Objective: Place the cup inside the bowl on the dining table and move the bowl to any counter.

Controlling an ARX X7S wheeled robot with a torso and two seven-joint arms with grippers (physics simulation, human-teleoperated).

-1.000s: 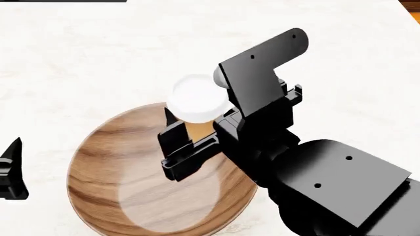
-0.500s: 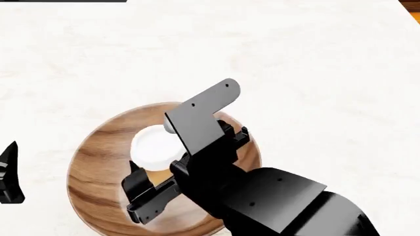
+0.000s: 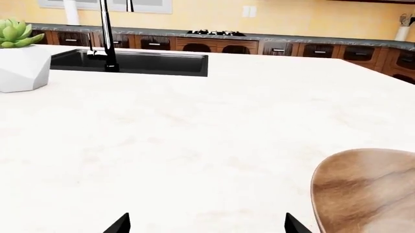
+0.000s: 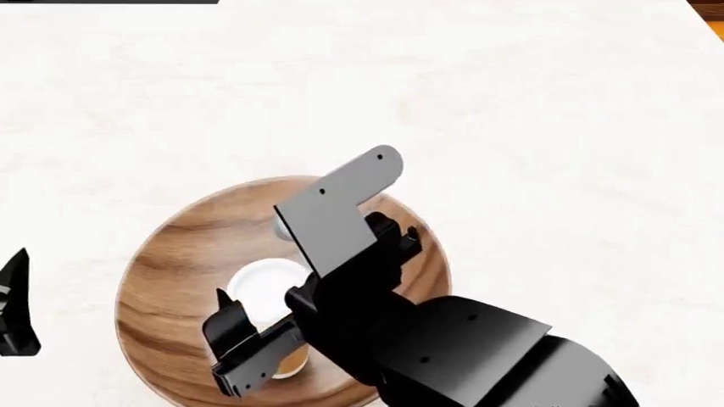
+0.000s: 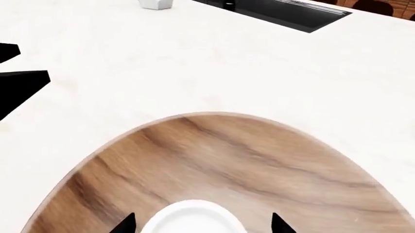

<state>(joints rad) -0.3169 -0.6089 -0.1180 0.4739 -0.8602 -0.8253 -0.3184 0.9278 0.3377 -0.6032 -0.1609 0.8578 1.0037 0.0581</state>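
1. The dining tabletop (image 4: 543, 102) fills the head view, white and faintly veined; no writing or label can be read anywhere on it or on the other things.
2. One bowl (image 4: 181, 271) of streaked brown wood rests on the tabletop, its rim also seen in the left wrist view (image 3: 363, 189) and its inside in the right wrist view (image 5: 259, 165).
3. The right hand (image 4: 277, 326) has come lower and nearer the robot than half a second ago, and far from a second ago, when it held the cup above the bowl's far rim.
4. One cup (image 4: 266, 284), white lid up, now sits deep inside the bowl between the right hand's fingers; its tan side shows just below the lid. The right wrist view shows the lid (image 5: 192, 218) between the two fingertips. The fingers flank the cup closely, but whether they still clamp it cannot be told.
5. The left hand (image 4: 13, 309) stands at the left edge, well apart from the bowl; its two tips in the left wrist view (image 3: 206, 224) stand apart with nothing between them.
6. Far off: one sink (image 3: 129, 62), one tap (image 3: 106, 34), one potted succulent (image 3: 19, 53).
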